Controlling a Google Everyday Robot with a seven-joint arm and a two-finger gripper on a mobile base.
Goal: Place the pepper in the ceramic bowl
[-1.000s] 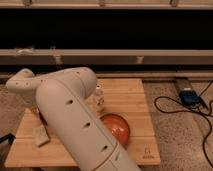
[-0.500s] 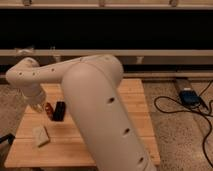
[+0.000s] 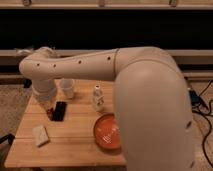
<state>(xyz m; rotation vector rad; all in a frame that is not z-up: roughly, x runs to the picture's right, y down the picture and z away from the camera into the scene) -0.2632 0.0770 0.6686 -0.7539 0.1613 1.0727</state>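
The pepper is a small dark red shape lying on the wooden table, right against the left side of the black phone. The gripper hangs down from the white wrist, directly over the pepper's far end. The ceramic bowl is glossy orange-red with pale marks inside. It sits at the front right of the table, partly cut off by my big white arm.
A small white cup stands at the back of the table and a small white bottle stands upright beside the bowl. A pale flat block lies at the front left. Cables and a blue item are on the floor to the right.
The arm has shifted so the bowl, bottle and cup show again. The gripper has risen at the left of the phone, high over the pepper.
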